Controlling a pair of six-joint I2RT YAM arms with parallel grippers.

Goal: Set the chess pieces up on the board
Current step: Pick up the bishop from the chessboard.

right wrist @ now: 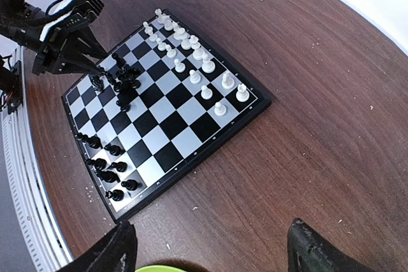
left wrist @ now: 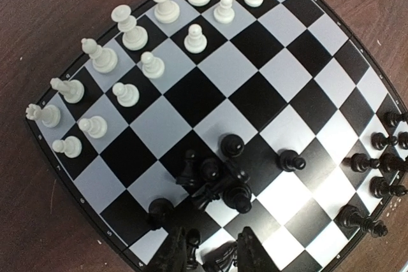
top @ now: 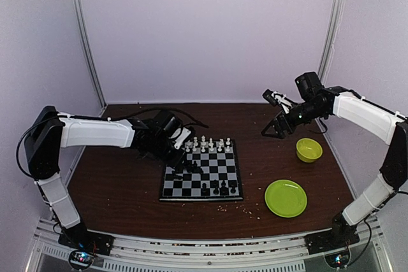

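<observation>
The board (top: pixel 191 189) lies mid-table. White chess pieces (top: pixel 207 144) stand in two rows along its far edge (left wrist: pixel 134 30) (right wrist: pixel 191 55). Black chess pieces are heaped on the left part (left wrist: pixel 229 189) (right wrist: pixel 124 81), and several more stand at the near right corner (top: pixel 220 189) (right wrist: pixel 105 170). My left gripper (left wrist: pixel 213 253) is down at the heap's edge. A small black pawn (left wrist: pixel 190 239) and a lying black piece (left wrist: pixel 220 259) fill the gap between its fingers. Whether they are clamped does not show. My right gripper (right wrist: pixel 213 253) hangs open over bare table, right of the board.
A green bowl (top: pixel 309 150) sits at the right, and a round green plate (top: pixel 285 197) lies nearer the front, its rim (right wrist: pixel 162 269) showing under my right gripper. Pale crumbs (top: pixel 248 208) dot the wood near the board's front right corner. Walls close in the table.
</observation>
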